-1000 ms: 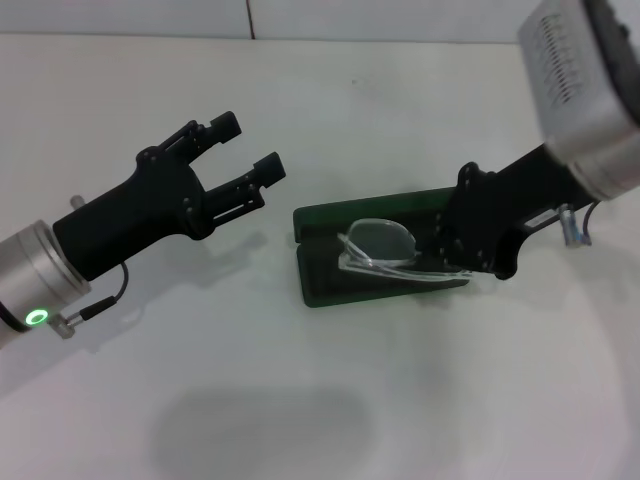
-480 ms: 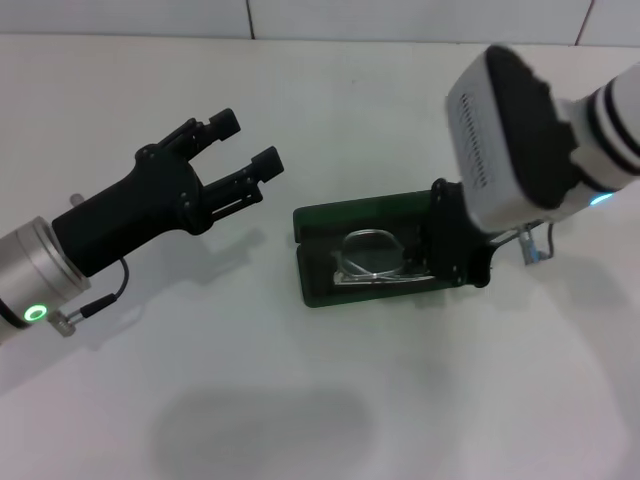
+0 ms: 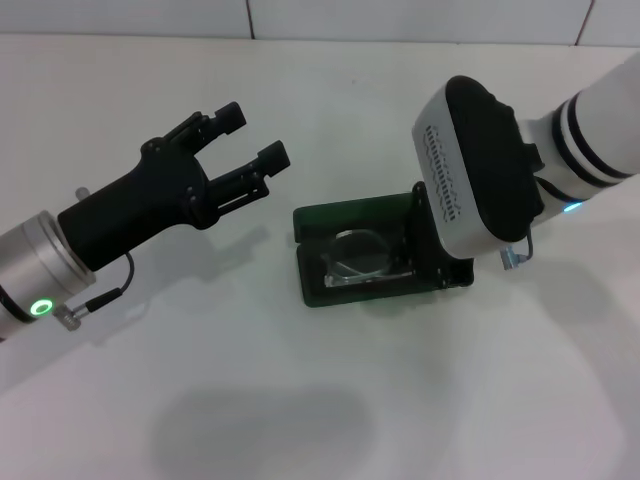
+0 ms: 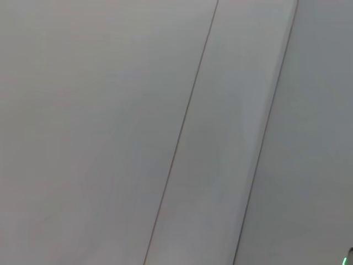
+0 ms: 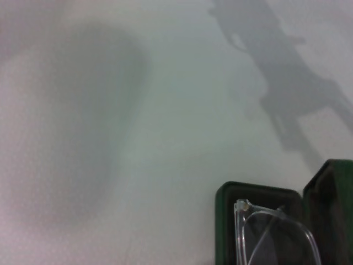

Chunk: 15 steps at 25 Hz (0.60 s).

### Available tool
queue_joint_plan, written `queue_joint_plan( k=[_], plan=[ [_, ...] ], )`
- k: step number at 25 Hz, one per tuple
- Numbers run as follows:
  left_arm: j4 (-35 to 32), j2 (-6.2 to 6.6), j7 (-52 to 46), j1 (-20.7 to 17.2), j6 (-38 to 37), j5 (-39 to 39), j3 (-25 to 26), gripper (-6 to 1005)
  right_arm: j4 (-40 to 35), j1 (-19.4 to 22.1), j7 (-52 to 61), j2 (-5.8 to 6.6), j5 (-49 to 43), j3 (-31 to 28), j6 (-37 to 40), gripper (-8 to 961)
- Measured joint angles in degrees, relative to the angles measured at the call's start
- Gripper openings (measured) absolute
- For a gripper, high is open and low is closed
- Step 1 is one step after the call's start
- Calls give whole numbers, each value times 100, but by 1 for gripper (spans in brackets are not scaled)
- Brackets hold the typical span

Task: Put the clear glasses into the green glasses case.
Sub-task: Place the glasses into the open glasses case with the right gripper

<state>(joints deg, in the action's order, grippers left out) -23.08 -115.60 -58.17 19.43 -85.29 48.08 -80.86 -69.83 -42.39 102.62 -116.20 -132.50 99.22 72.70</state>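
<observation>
The green glasses case (image 3: pixel 316 289) lies open on the white table, its lid (image 3: pixel 345 214) folded back on the far side. The clear glasses (image 3: pixel 360 256) are held inside the tray, one lens plainly showing. My right gripper (image 3: pixel 428 246) reaches down at the case's right end, mostly hidden under its own white wrist. The right wrist view shows the case's corner (image 5: pixel 258 197) with the clear glasses (image 5: pixel 274 231) in it, and the lid (image 5: pixel 332 205) beside. My left gripper (image 3: pixel 248 143) hovers open to the left of the case, holding nothing.
The white table (image 3: pixel 330 400) spreads all around the case, with its far edge meeting a tiled wall (image 3: pixel 250 18). The left wrist view holds only pale panels with seams (image 4: pixel 182 138).
My right wrist has swung over the case's right end and the glasses, still held by my right gripper, have been lowered into the tray. My left gripper has barely shifted.
</observation>
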Motion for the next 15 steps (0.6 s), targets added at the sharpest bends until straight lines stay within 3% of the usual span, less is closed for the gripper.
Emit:
queue_joint_plan(
  k=[15],
  plan=[
    [-20,11,7,5,-1,-2,0,889,88,57,1,1,-12,453,-659,50]
  ],
)
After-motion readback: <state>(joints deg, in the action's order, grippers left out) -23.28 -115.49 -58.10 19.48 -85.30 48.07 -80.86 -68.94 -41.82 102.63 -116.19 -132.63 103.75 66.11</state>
